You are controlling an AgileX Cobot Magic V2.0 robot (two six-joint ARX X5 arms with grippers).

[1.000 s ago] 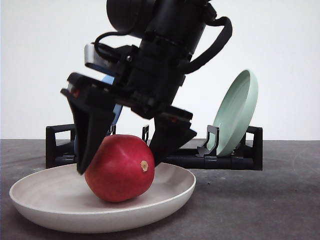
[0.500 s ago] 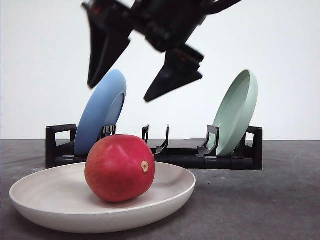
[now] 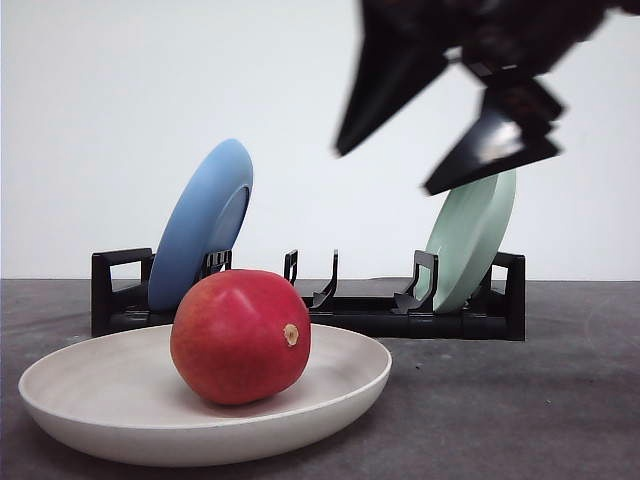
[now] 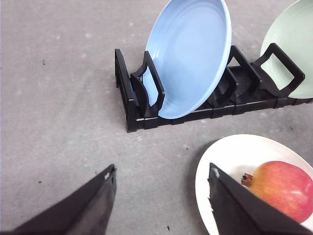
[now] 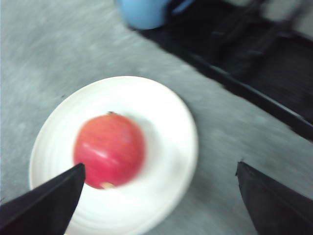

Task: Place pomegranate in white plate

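White plate (image 3: 120,425): sat on the tabletop (image 3: 520,400); held the fruit
Pomegranate (image 3: 238,337): rested inside it, free of any grip; placement looked done
Right end effector (image 3: 445,150): spread, empty, high above, clear
Left end effector (image 4: 159,205): spread, empty

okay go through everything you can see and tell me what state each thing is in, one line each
pomegranate: resting in the white plate, free of either gripper.
white plate: flat on the table, holding the fruit.
blue plate: standing tilted in the rack.
green plate: standing tilted in the rack.
right gripper: open, raised, motion-blurred.
left gripper: open, empty.
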